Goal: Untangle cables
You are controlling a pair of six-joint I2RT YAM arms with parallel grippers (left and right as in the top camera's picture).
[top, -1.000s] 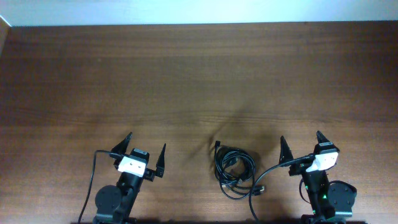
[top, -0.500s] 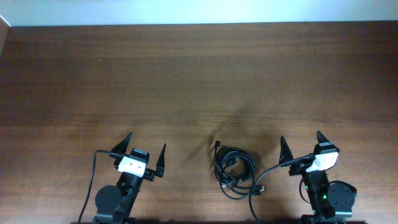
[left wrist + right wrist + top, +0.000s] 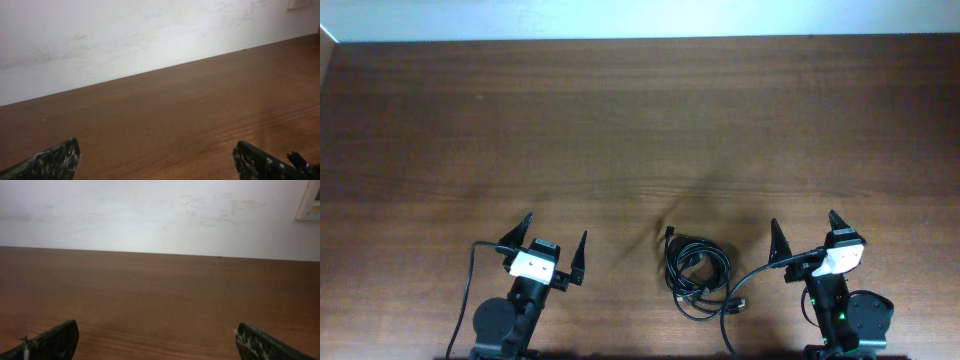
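Observation:
The cables [image 3: 697, 274] lie as a small coiled black bundle on the wooden table near its front edge, between the two arms, with plug ends poking out at the upper left and lower right. My left gripper [image 3: 548, 235] stands open to the left of the bundle, apart from it. My right gripper [image 3: 806, 227] stands open to the right of it. In the left wrist view the gripper [image 3: 156, 160] shows only bare wood between its fingertips, with a dark cable tip [image 3: 298, 159] at the far right edge. In the right wrist view the gripper [image 3: 156, 339] holds nothing.
The brown wooden table [image 3: 620, 130] stretches away to a white wall [image 3: 150, 210]. A thicker black arm cable [image 3: 745, 285] curves from the right arm toward the bundle. Another arm cable [image 3: 472, 285] loops beside the left arm's base.

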